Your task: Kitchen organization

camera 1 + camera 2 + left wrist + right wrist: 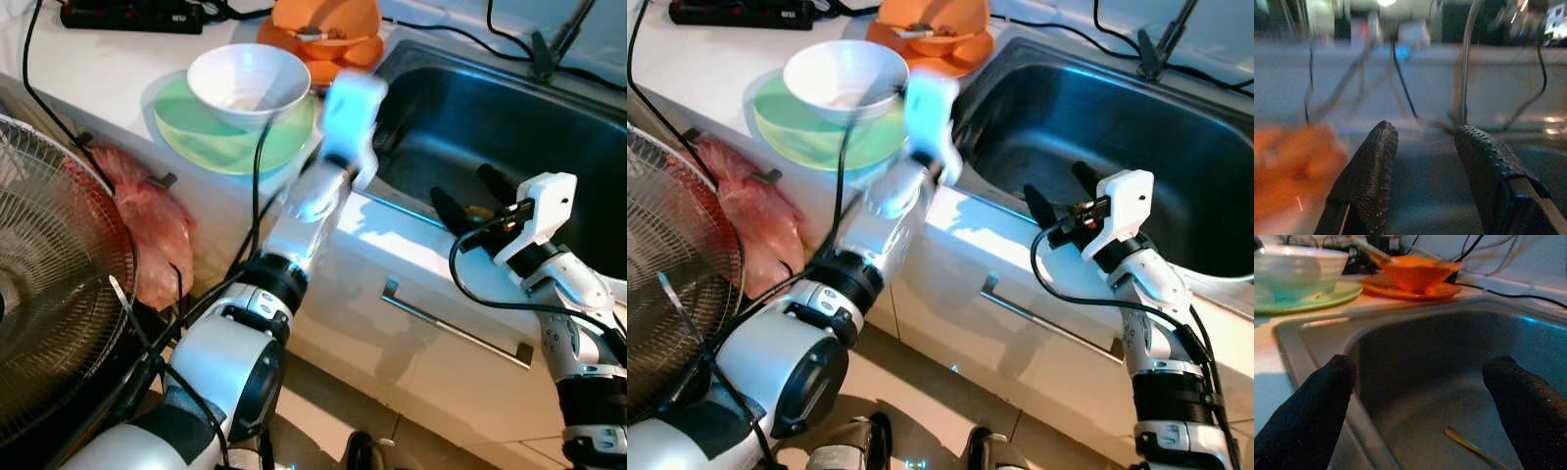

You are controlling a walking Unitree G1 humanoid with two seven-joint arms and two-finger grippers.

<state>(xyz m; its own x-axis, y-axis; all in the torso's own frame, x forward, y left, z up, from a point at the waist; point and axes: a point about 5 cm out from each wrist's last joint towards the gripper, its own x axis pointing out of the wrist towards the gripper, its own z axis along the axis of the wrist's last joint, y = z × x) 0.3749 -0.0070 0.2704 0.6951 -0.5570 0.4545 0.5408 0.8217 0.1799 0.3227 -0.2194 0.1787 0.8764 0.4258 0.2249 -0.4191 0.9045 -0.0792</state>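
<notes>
Our right pincer (1050,208) wide over sink (1176,127), readying for stick (1469,444); left pincer (1425,161) parted, empty, near orange bowl (326,22).

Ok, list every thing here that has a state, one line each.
white bowl: upright, on the green plate.
green plate: flat on the counter.
orange bowl: upright on the orange plate, utensil resting in it.
sink: dry, a thin stick lying on its bottom.
left gripper: open, empty.
right gripper: open, empty, at the sink's front edge.
drawer handle: drawer shut.
</notes>
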